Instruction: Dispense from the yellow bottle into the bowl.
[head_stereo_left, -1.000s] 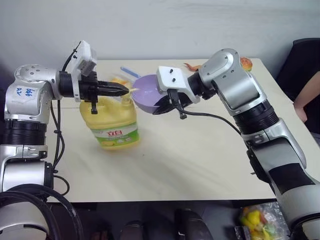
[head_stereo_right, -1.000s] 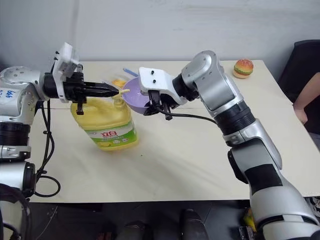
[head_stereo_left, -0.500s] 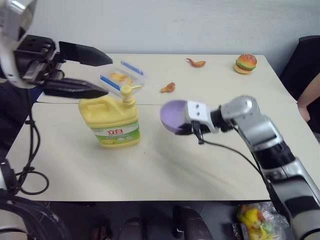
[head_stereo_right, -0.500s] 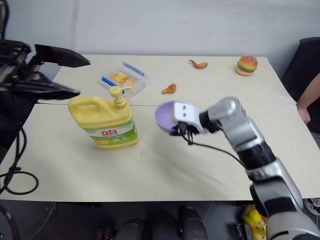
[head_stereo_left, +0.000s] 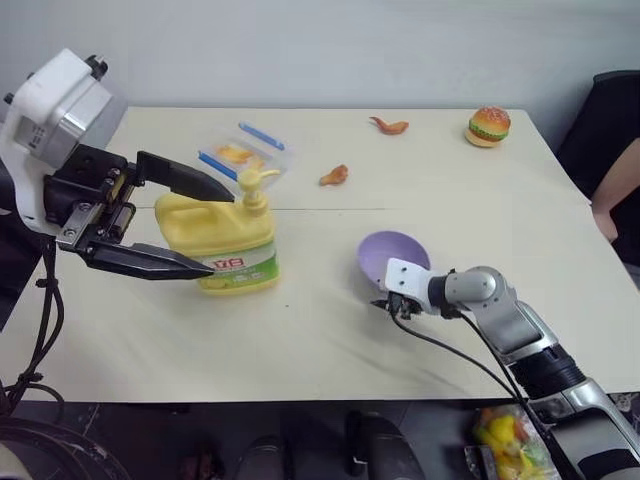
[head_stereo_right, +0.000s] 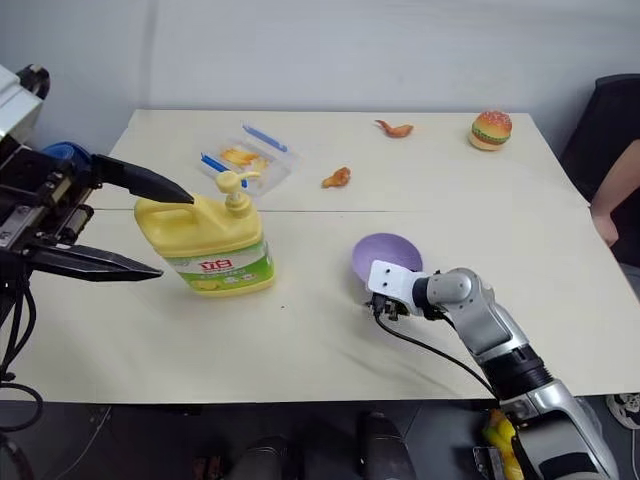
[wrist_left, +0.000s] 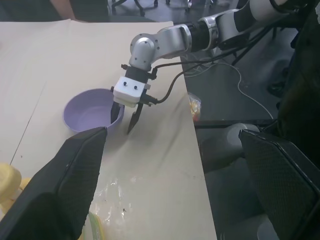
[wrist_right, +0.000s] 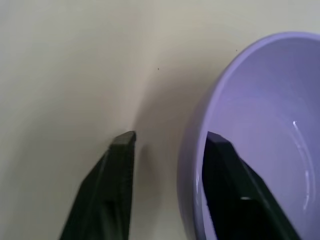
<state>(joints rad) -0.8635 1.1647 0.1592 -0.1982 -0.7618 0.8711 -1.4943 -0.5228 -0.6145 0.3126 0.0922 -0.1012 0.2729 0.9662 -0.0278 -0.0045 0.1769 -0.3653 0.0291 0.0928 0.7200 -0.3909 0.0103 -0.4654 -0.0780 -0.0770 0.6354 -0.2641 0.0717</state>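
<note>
Behind left fingers (head_stereo_left: 185, 225), yellow bottle's (head_stereo_left: 225, 240) handle

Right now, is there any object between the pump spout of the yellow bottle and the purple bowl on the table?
Nothing visible stands between them. The yellow bottle and the purple bowl are separated by bare table alone. The right claw straddles the bowl's near rim.

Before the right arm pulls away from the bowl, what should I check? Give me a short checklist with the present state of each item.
1. Bowl rests on the table: ok.
2. Right gripper open, one finger inside the rim, one outside: ok.
3. Fingers already clear of the bowl wall: cannot tell.
4. Left gripper open, away from the bowl: ok.
5. Bottle upright, apart from the bowl: ok.
6. Liquid in the bowl: cannot tell.
</note>
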